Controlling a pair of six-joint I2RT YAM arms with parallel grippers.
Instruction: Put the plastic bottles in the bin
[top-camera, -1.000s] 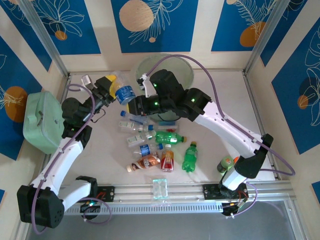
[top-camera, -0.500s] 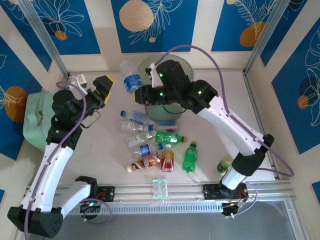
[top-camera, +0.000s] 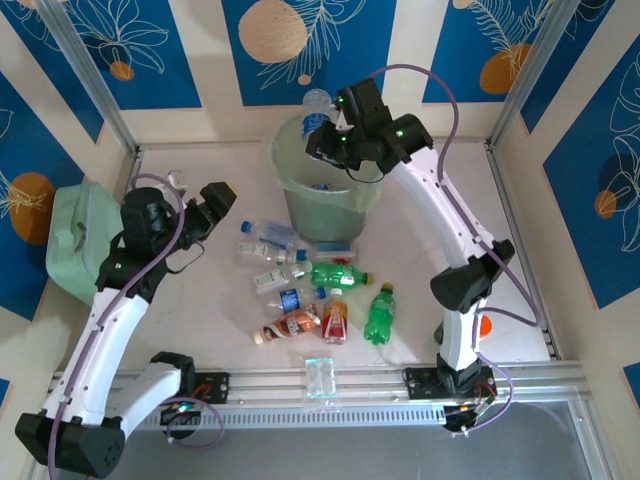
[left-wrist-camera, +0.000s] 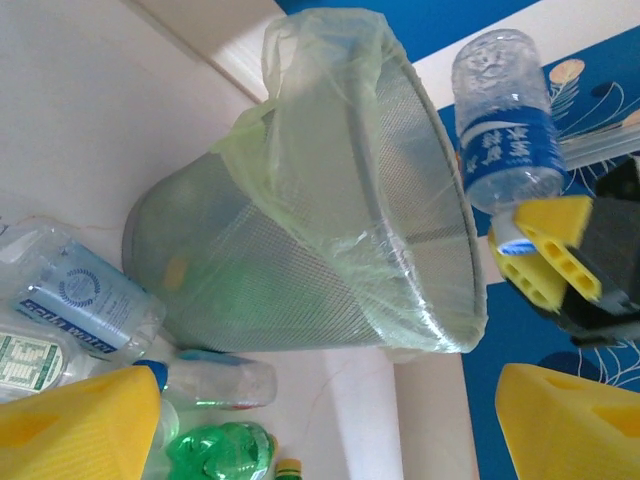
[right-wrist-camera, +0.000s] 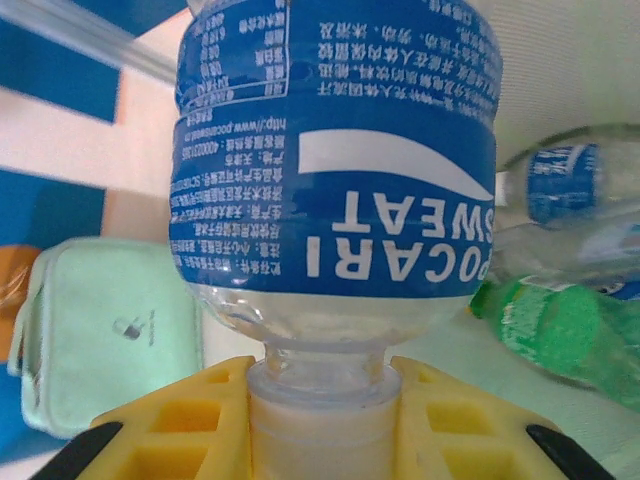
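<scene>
My right gripper (top-camera: 328, 135) is shut on the white cap of a clear plastic bottle with a blue label (top-camera: 316, 108), holding it above the far rim of the bin (top-camera: 300, 205). That bottle (right-wrist-camera: 335, 150) stands cap-down between the yellow fingers (right-wrist-camera: 170, 430). The pale green lined bin (left-wrist-camera: 330, 200) stands upright, with the held bottle (left-wrist-camera: 505, 120) beside its rim. My left gripper (top-camera: 207, 208) hangs open and empty left of the bin; its fingers (left-wrist-camera: 70, 425) frame the table. Several bottles lie on the table: clear (top-camera: 265, 236), green (top-camera: 340, 273), another green (top-camera: 380, 315), reddish-orange (top-camera: 290, 325).
A mint green lidded box (top-camera: 80, 240) sits at the left edge. A small clear item (top-camera: 320, 380) lies by the near rail. Something orange (top-camera: 484, 325) shows behind the right arm. Metal posts stand at the far corners.
The left gripper opened and let go of the blue-label bottle. The right gripper took it by the cap and carried it away and a little right to above the bin. The left arm drew back.
</scene>
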